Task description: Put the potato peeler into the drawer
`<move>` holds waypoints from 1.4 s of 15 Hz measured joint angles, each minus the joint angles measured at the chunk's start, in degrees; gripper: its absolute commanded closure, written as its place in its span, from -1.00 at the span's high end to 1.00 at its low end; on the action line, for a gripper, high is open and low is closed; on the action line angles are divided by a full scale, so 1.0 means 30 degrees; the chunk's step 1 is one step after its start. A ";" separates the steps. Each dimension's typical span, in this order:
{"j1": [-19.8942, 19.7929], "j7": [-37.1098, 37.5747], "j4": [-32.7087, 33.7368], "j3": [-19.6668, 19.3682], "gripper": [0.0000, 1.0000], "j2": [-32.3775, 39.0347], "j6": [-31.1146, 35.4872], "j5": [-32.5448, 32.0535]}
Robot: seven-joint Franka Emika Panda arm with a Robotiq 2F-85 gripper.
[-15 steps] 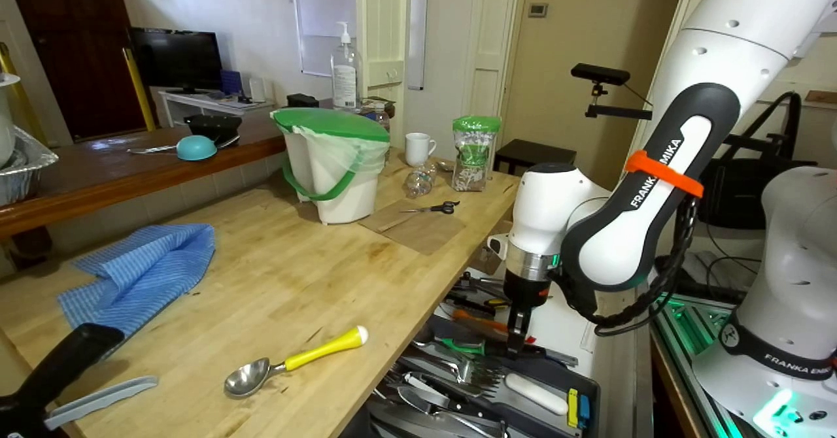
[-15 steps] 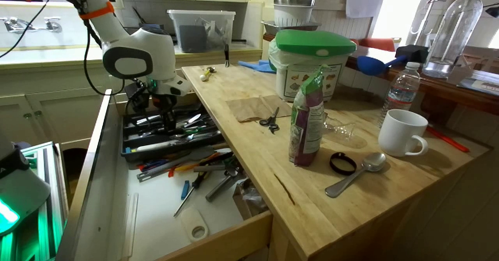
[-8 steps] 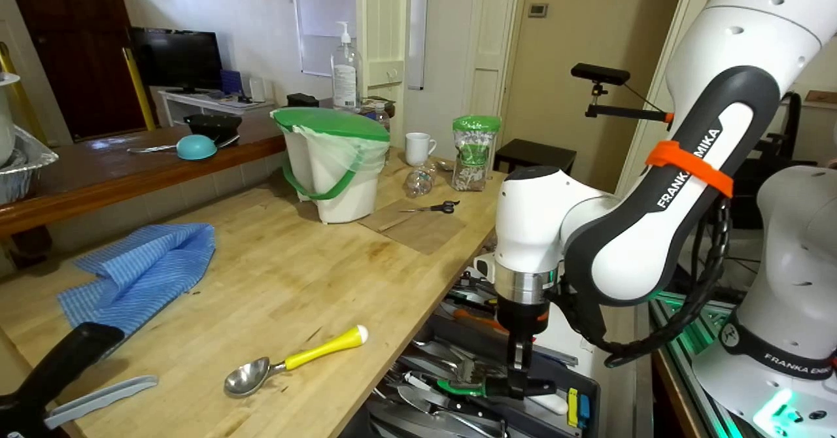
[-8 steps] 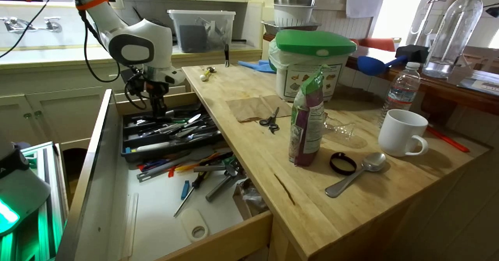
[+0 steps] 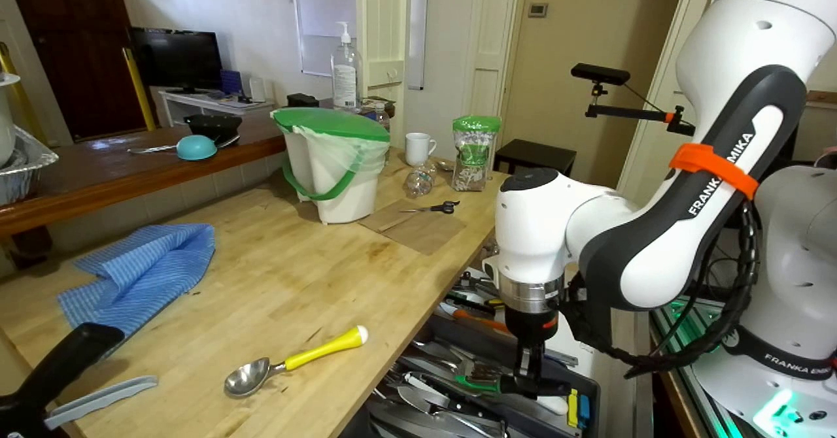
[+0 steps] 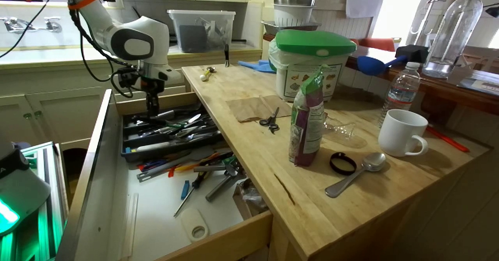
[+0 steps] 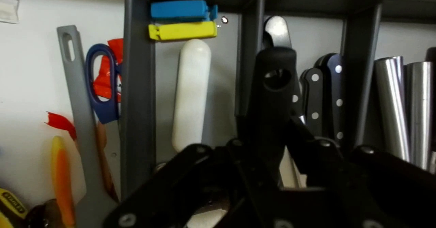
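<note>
- Wooden tabletop carries a yellow-handled scoop and, farther back, a green-lidded bucket
- Along the tabletop's edge you have the drawer pulled out, a dark cutlery tray inside
- Your gripper points down over the cutlery tray, jaws pinching the potato peeler by its black handle
- You have its green end toward the tabletop; whether it touches the cutlery beneath, you cannot tell

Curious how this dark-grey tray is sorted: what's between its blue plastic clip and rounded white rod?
A slim yellow plastic clip, shown in the wrist view.
</note>
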 measured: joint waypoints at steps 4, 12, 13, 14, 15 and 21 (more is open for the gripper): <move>0.0127 0.2839 0.0020 -0.0213 -0.82 -0.0490 -0.1249 -0.2428; 0.0116 0.5251 -0.0881 -0.0573 -0.82 -0.1092 -0.2315 -0.4303; 0.0094 0.5441 -0.1074 -0.0645 -0.82 -0.1169 -0.2315 -0.4611; 0.0065 0.5598 -0.1224 -0.0711 -0.82 -0.1224 -0.2315 -0.5005; 0.0058 0.5815 -0.1358 -0.0779 -0.82 -0.1272 -0.2314 -0.5433; -0.0006 0.6605 -0.1878 -0.1013 -0.82 -0.1228 -0.1727 -0.7341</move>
